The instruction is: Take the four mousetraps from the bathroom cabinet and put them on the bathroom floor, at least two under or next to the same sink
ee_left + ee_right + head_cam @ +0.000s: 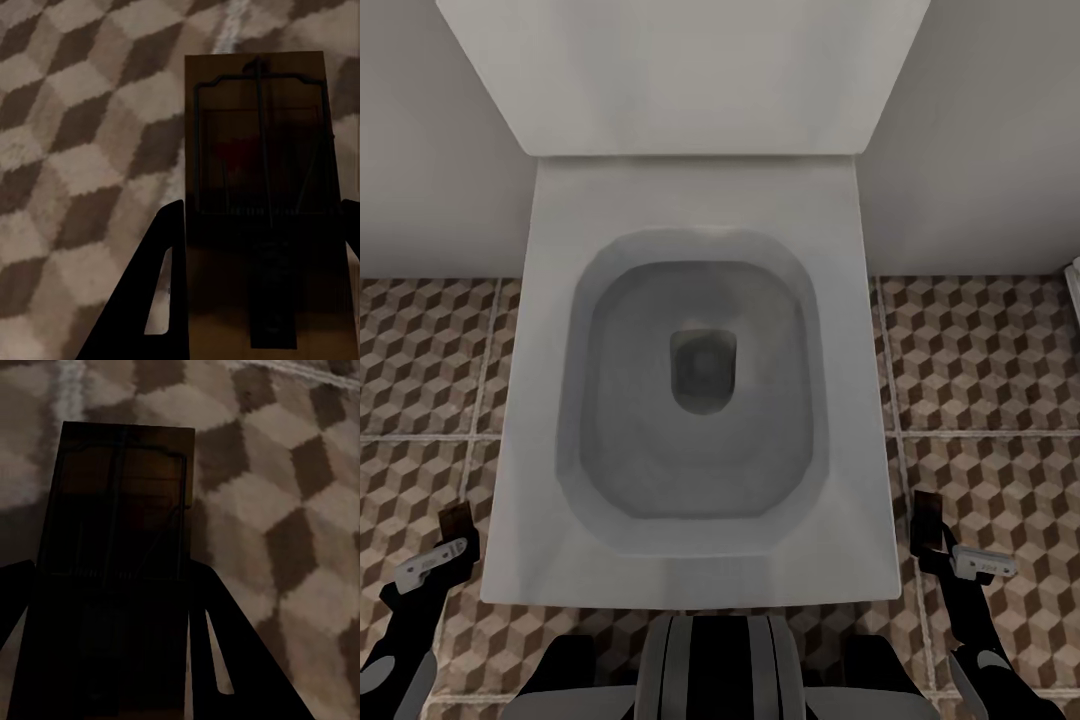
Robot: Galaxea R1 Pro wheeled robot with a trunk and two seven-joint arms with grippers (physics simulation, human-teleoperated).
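Observation:
Two mousetraps are in my grippers, both held above the cube-patterned bathroom floor (980, 360). In the head view, my left gripper (450, 542) is shut on one mousetrap (457, 519) at the lower left, beside the toilet. My right gripper (935, 545) is shut on another mousetrap (926, 512) at the lower right. The left wrist view shows a wooden board with a dark spring and a red mark (259, 165) between the black fingers (150, 300). The right wrist view shows the other board (120, 532), in shadow, flanked by a finger (232, 660). The cabinet and the sink are out of view.
A white toilet (695, 560) with its lid up stands directly ahead between my two arms, against a pale wall (440, 150). Tiled floor shows on both sides of it. The edge of a white object (1074, 290) shows at the far right.

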